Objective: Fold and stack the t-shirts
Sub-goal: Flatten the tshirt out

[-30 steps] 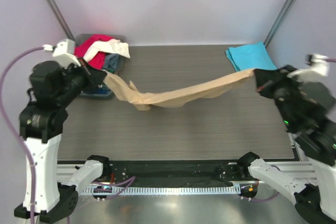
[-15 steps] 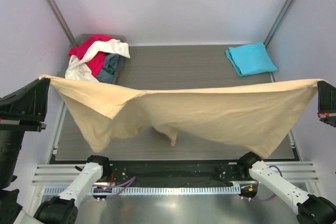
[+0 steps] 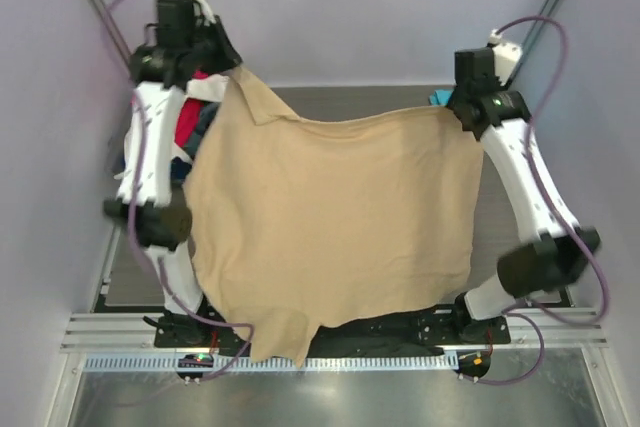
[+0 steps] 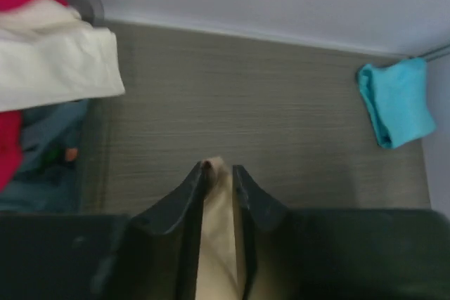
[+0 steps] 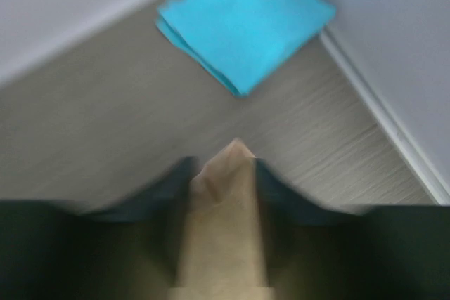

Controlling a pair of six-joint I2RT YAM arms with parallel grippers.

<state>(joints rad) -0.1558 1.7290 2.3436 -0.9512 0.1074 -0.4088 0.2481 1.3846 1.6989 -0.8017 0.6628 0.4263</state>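
Observation:
The tan t-shirt is spread wide in the air over the table, and one sleeve hangs past the near edge. My left gripper is at its far left corner and my right gripper at its far right corner. In the left wrist view the jaws stand slightly apart with tan cloth loose between them. In the right wrist view, which is blurred, the jaws stand wider apart around a tan fold. A folded turquoise t-shirt lies at the far right corner.
Red, white and blue-grey shirts are heaped in the grey bin at the far left. Bare table shows behind the tan shirt. Both arms reach far across, along the table's sides. Walls close the back and sides.
The tan shirt, held up stretched between the grippers earlier, is now swung out over the table, its far edge still high. Both arms swung to the far side, and both pairs of jaws have parted.

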